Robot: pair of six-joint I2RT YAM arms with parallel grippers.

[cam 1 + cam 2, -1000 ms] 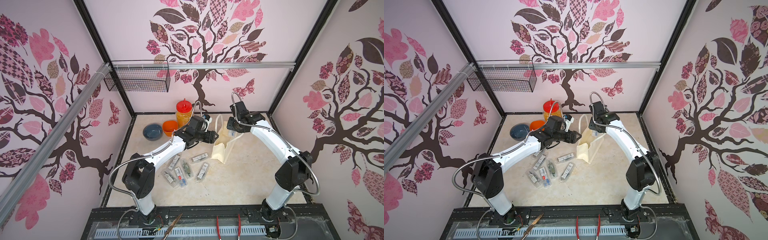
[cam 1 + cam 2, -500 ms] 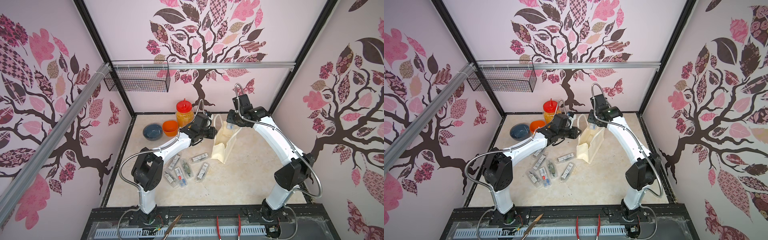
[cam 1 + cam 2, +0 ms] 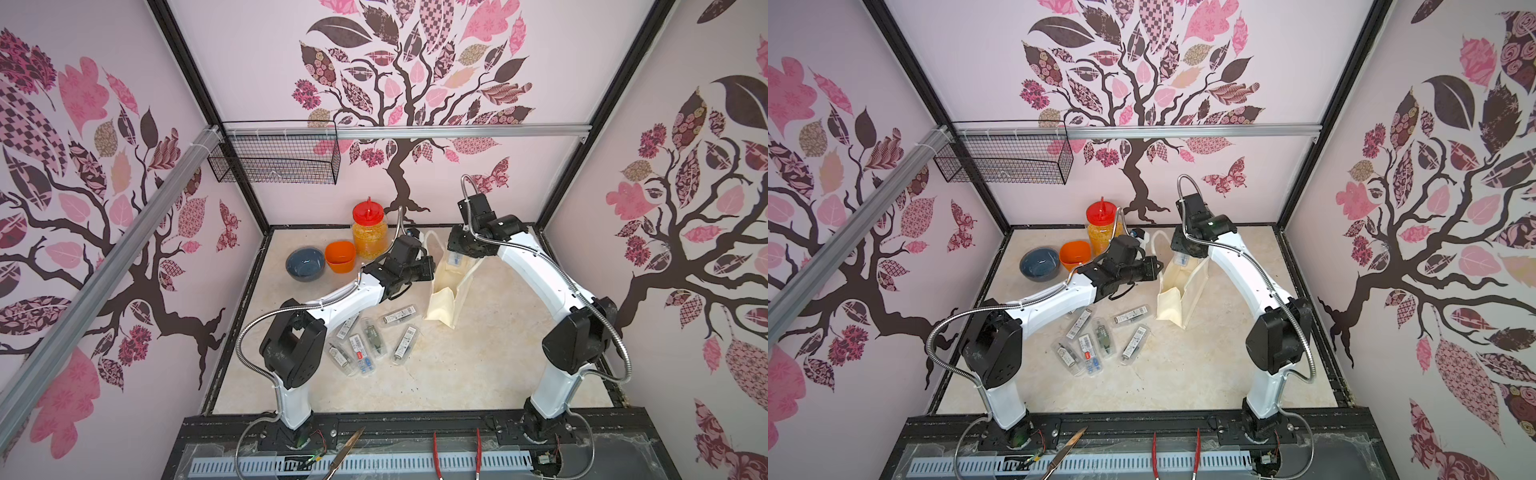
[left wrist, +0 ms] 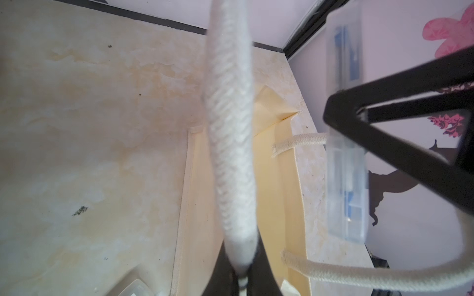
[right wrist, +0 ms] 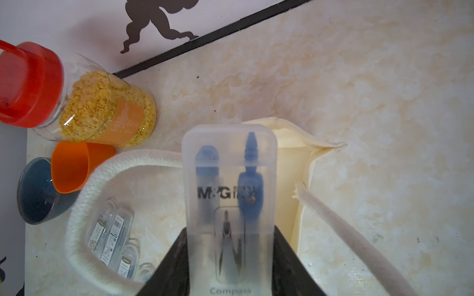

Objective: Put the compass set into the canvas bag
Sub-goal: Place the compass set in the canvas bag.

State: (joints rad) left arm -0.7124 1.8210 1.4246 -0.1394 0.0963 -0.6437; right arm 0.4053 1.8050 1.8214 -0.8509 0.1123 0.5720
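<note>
The right gripper is clenched on the compass set — a frosted, see-through plastic case with rounded corners, a blue compass inside and the prints "M&G" and "Compass". It hangs upright over the open mouth of the cream-white canvas bag. The left gripper pinches one white braided rope handle of this bag — lifted off the cloth.

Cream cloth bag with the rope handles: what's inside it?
Only bare cream lining shows inside the cream canvas bag. The clear plastic compass case, held in the right pincer over the opening, covers the bottom, so I cannot tell what lies there.
</note>
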